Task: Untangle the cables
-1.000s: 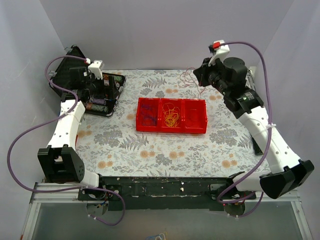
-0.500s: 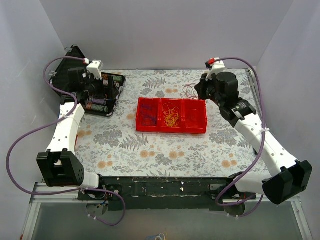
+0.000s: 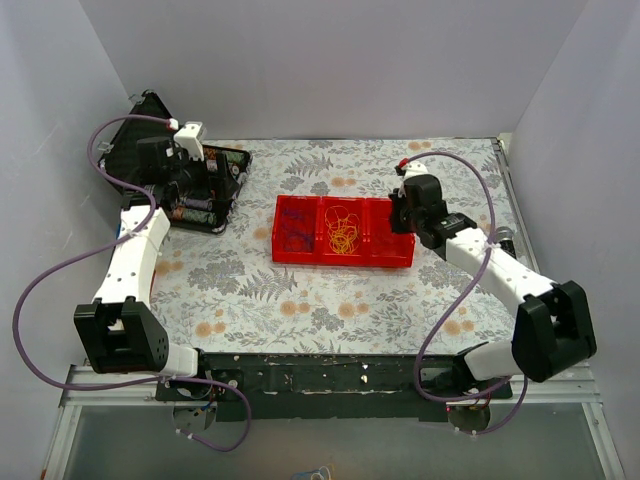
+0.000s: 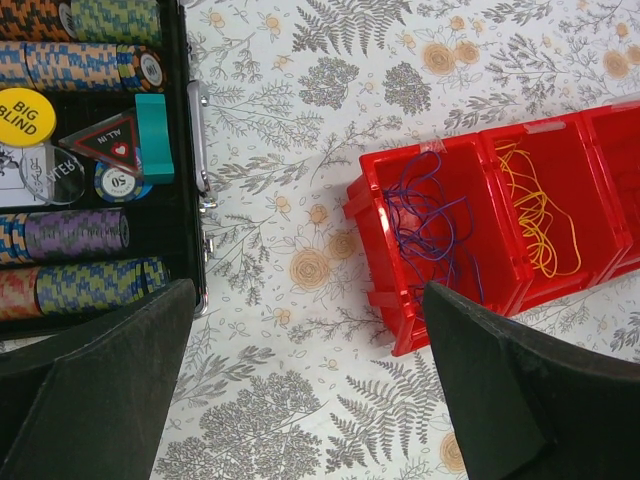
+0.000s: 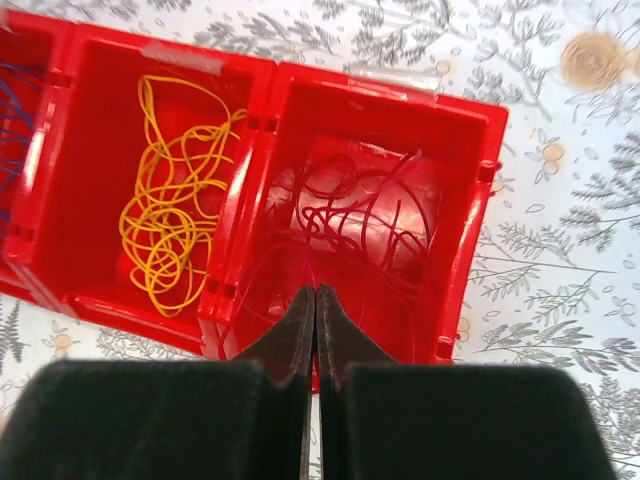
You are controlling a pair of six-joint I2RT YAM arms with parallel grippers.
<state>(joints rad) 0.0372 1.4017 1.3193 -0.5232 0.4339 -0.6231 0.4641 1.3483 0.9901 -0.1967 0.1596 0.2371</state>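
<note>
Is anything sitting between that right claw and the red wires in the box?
Nothing visible. The right gripper, shut, is angled over the right compartment of the red tray, where the red strands lie uncovered. Whether its tips already pinch a strand is too fine to tell.

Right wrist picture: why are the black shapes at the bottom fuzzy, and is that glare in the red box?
Right wrist view: the right gripper sits too near the lens to focus; the glossy red tray shows pale glare behind the red strands. Left wrist view: the left gripper blurs likewise.
</note>
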